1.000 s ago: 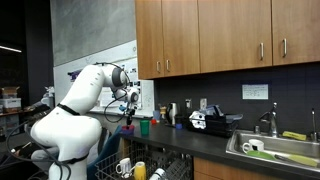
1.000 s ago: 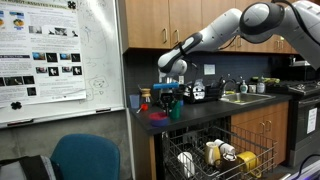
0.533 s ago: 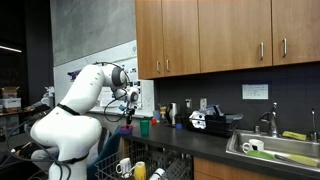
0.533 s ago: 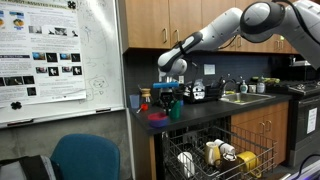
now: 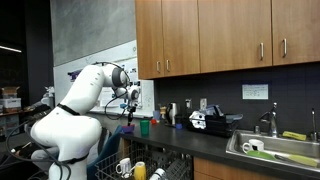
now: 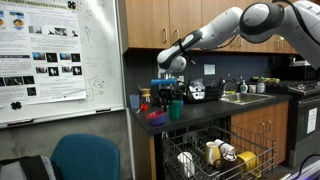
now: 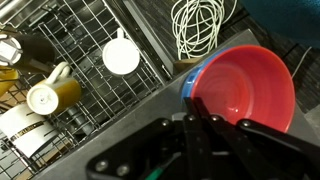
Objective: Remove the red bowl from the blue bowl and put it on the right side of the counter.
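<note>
The red bowl point(image 7: 245, 90) sits nested in the blue bowl point(image 7: 188, 85), of which only a sliver of rim shows at the left. Both stand near the edge of the dark counter point(image 7: 130, 110). My gripper point(image 7: 201, 120) comes in from the bottom of the wrist view. Its two fingers are closed to a narrow gap at the near rim of the red bowl. In an exterior view the gripper point(image 6: 165, 95) hangs just above the stacked bowls point(image 6: 155, 117), beside the green cup point(image 6: 176, 108).
An open dishwasher rack point(image 7: 70, 60) with mugs point(image 7: 45, 97) lies below the counter edge. A coiled white cable lies beyond the bowls. A black appliance point(image 5: 210, 122) and the steel sink point(image 5: 275, 150) stand farther along the counter.
The gripper has shifted slightly upward over the bowls. The bowls stay at about the same spot on the counter.
</note>
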